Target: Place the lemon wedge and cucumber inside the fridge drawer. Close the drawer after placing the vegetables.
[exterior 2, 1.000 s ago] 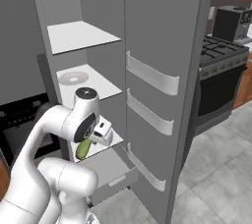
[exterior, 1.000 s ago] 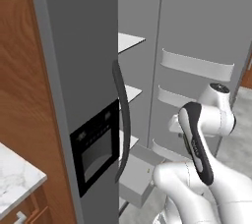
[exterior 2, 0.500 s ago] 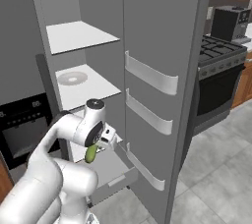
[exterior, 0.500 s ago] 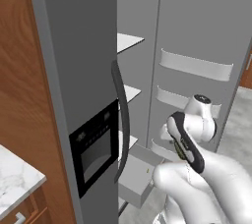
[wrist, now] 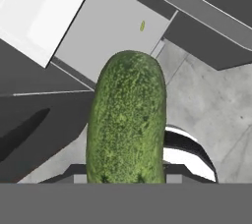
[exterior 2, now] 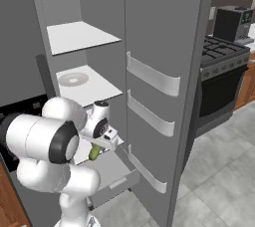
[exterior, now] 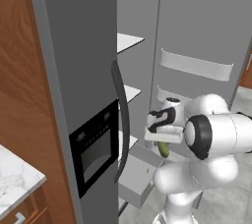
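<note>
My hand (exterior: 164, 145) grips the cucumber (wrist: 126, 120) pointing down above the open fridge drawer (wrist: 110, 29), whose front part already holds the lemon wedge (wrist: 141, 25).

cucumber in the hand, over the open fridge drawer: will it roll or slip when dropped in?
Probably rolls: the cucumber is a rounded oblong with domed ends, and the fridge drawer floor looks flat. It looks stiff, hanging straight from the hand without sagging. Its pebbled skin may help grip, though it could bump the lemon wedge already inside.
</note>
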